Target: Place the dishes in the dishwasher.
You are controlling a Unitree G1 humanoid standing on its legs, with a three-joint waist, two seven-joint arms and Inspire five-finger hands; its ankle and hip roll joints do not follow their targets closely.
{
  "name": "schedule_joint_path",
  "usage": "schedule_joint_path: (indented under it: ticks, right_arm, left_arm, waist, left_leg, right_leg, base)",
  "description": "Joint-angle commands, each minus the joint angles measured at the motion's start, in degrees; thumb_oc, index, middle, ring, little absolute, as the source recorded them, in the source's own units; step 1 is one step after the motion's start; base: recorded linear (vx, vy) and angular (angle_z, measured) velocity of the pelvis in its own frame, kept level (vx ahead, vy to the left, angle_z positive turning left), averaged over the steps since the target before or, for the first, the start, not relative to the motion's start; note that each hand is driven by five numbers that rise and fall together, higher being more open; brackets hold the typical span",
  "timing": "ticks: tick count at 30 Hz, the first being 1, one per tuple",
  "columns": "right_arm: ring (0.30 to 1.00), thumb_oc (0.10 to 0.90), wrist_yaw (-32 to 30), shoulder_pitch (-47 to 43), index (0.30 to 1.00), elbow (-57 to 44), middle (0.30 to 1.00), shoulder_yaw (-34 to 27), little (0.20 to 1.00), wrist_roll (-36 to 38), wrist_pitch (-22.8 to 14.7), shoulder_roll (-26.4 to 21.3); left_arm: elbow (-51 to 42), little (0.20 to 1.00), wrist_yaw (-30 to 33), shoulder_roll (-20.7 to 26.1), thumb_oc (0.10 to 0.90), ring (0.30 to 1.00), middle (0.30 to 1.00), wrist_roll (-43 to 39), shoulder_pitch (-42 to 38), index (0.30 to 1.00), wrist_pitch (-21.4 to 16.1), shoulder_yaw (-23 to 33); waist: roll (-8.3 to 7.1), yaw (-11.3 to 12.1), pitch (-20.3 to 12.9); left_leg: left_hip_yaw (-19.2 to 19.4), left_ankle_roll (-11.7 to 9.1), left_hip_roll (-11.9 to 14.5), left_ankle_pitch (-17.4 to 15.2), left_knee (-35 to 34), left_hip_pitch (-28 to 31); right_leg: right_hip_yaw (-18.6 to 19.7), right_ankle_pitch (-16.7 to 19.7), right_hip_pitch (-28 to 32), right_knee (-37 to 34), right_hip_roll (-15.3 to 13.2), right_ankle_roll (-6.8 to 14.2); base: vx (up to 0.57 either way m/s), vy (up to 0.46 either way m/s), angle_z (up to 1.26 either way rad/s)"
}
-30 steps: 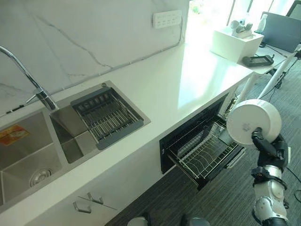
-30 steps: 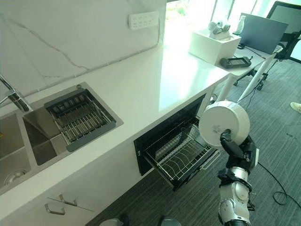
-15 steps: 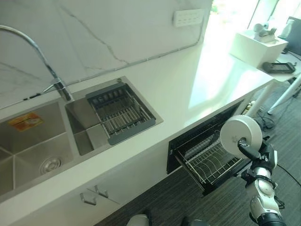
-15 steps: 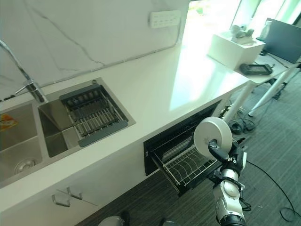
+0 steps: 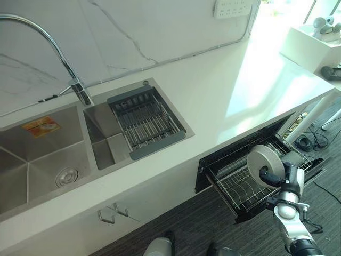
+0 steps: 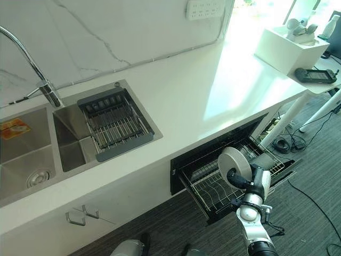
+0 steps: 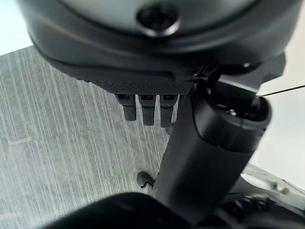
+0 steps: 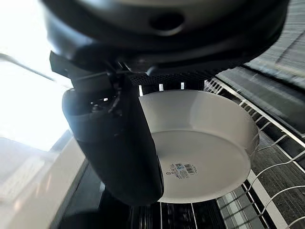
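A white bowl is held on edge just above the pulled-out wire rack of the dishwasher under the counter. My right hand is shut on it, the thumb across its underside and the fingers behind its rim. In the right wrist view the bowl hangs over the rack's wires. The rack holds no dishes that I can see. My left hand hangs over grey carpet with its fingers straight and nothing in it.
The white counter runs above the dishwasher. A double steel sink with a tall faucet and a grey drainer basket lies to the left. A white box stands at the far right. Carpeted floor lies before the cabinets.
The camera has shifted, showing more of the sink. My right hand has carried the bowl down and in, from well above the rack to just over its wires.
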Motion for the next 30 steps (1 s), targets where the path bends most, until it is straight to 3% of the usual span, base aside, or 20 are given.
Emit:
schedule_joint_path:
  ticks: [1,10,16,19,21,23,26,30]
  right_arm:
    - [0.3,0.4,-4.77,-8.61,0.3,-1.73,0.3,0.0,0.3,-8.97,-1.57,-5.25]
    - [0.3,0.4,-10.1,-14.82,0.3,6.4,0.3,5.7,0.3,-13.9,7.68,-7.13]
    - [0.3,0.4,-18.84,-20.53,0.3,11.53,0.3,9.08,0.3,-18.58,12.84,-6.59]
    - [0.3,0.4,-23.85,-23.75,0.3,13.22,0.3,10.77,0.3,-20.52,15.13,-7.17]
    - [0.3,0.4,-33.8,-27.3,0.3,15.81,0.3,11.8,0.3,-20.9,16.44,-8.69]
    - [0.3,0.4,-39.07,-28.1,0.3,16.63,0.3,11.62,0.3,-20.11,16.72,-8.72]
    - [0.3,0.4,-43.69,-29.07,0.3,18.32,0.3,11.64,0.3,-22.0,17.0,-8.23]
    - [0.3,0.4,-44.21,-31.05,0.3,20.99,0.3,13.43,0.3,-22.54,15.28,-8.55]
  left_arm:
    - [-0.28,0.9,-0.73,1.64,0.8,0.9,0.9,0.94,0.05,0.9,1.33,-1.97]
    - [-1.31,0.9,-1.02,2.63,0.8,0.9,0.9,-0.05,-0.32,0.9,3.31,-4.4]
    - [-1.71,0.9,-0.55,2.87,0.8,0.9,0.9,-1.72,-1.56,0.9,3.13,-6.36]
    - [-2.01,0.9,-0.01,2.97,0.8,0.9,0.9,-2.64,-2.48,0.9,1.61,-6.94]
    - [-2.53,0.9,3.97,3.27,0.8,0.9,0.9,-11.22,-3.89,0.9,-6.14,-7.66]
    - [-3.15,0.9,5.57,3.1,0.8,0.9,0.9,-16.04,-4.77,0.9,-7.04,-6.9]
    - [-3.82,0.9,7.07,2.85,0.8,0.9,0.9,-18.81,-6.24,0.9,-8.33,-6.66]
    - [-3.78,0.9,6.55,2.84,0.8,0.9,0.9,-19.22,-7.75,0.9,-10.81,-7.55]
  waist:
    - [-0.62,1.37,-0.83]
    - [-0.05,4.05,0.18]
    - [0.99,5.83,2.04]
    - [1.78,6.33,3.71]
    - [2.71,6.69,6.26]
    - [2.86,6.77,7.19]
    - [2.92,7.12,8.93]
    - [2.65,7.44,10.75]
  left_leg:
    - [-2.29,-1.47,1.31,-11.25,3.36,0.4]
    - [-4.05,-1.42,0.38,-10.44,3.36,-0.79]
    - [-5.55,-1.21,-0.42,-9.24,3.36,-3.31]
    - [-6.21,-1.02,-1.01,-8.55,3.36,-5.08]
    - [-6.24,-0.79,-1.3,-7.93,3.36,-7.29]
    - [-6.2,-0.76,-1.43,-7.54,3.36,-8.48]
    - [-6.12,-0.62,-1.47,-7.42,3.36,-9.23]
    - [-6.0,-0.54,-1.52,-7.23,3.36,-10.75]
  right_leg:
    - [0.65,-3.16,3.58,-4.17,-2.69,5.61]
    - [-0.51,-2.66,3.37,-4.17,-3.26,5.79]
    - [-1.18,-2.0,1.73,-4.17,-3.5,5.69]
    - [-1.22,-1.49,0.25,-4.17,-3.66,5.73]
    - [-1.03,-0.99,-1.82,-4.17,-3.63,5.78]
    - [-0.98,-0.65,-2.92,-4.17,-3.69,5.9]
    - [-0.83,-0.19,-3.92,-4.17,-3.73,5.93]
    - [-0.98,0.2,-5.41,-4.17,-3.66,6.06]
  base:
    - [0.0,0.0,0.0]
    - [0.02,0.014,0.1]
    - [-0.05,0.013,0.11]
    - [-0.13,0.029,0.12]
    - [-0.24,0.036,0.14]
    - [-0.16,0.012,0.0]
    - [-0.09,-0.023,0.01]
    - [-0.1,-0.031,-0.02]
